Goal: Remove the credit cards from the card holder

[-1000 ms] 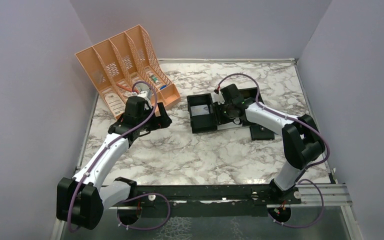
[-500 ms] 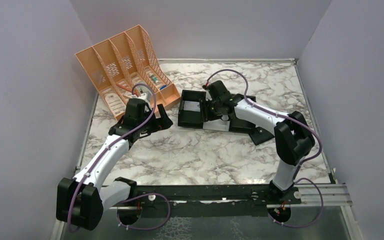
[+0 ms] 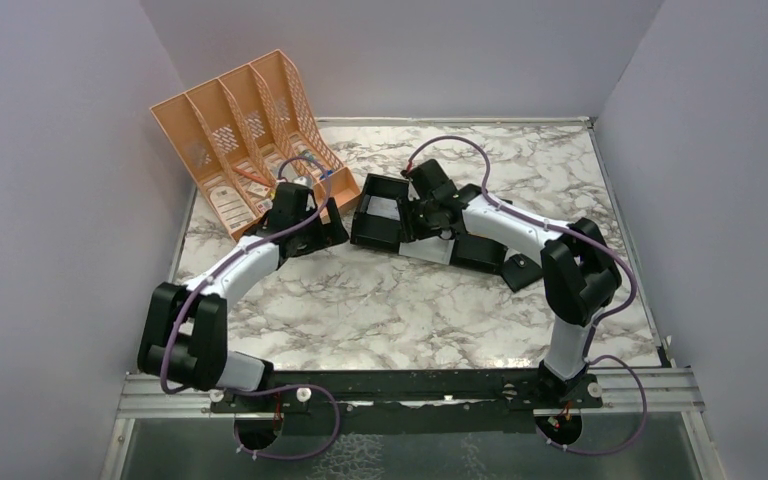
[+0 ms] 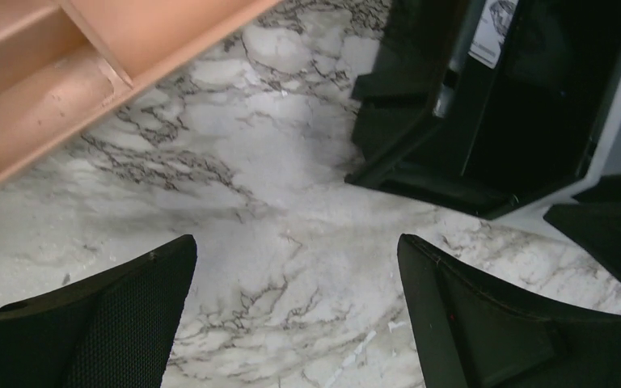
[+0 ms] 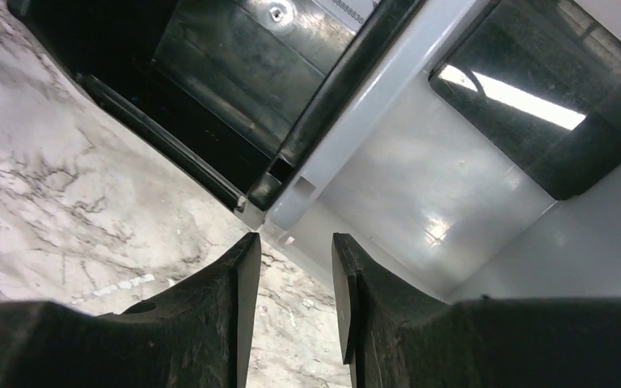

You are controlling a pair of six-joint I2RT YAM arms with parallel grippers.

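The right fingers (image 5: 210, 323) stand a narrow slit apart at the pale lip of the black-and-white plastic three-compartment tray (image 5: 420, 186); whether they nip it I cannot tell. The left fingers (image 4: 121, 323) are spread wide over the marbled worktop (image 4: 275, 186), with the orange slotted file rack (image 4: 65, 73) at their far left. Only the overhead view shows the small black card holder (image 3: 521, 270), near-right of the tray. I'd leave the tray, pin the holder and open it. No credit cards show.
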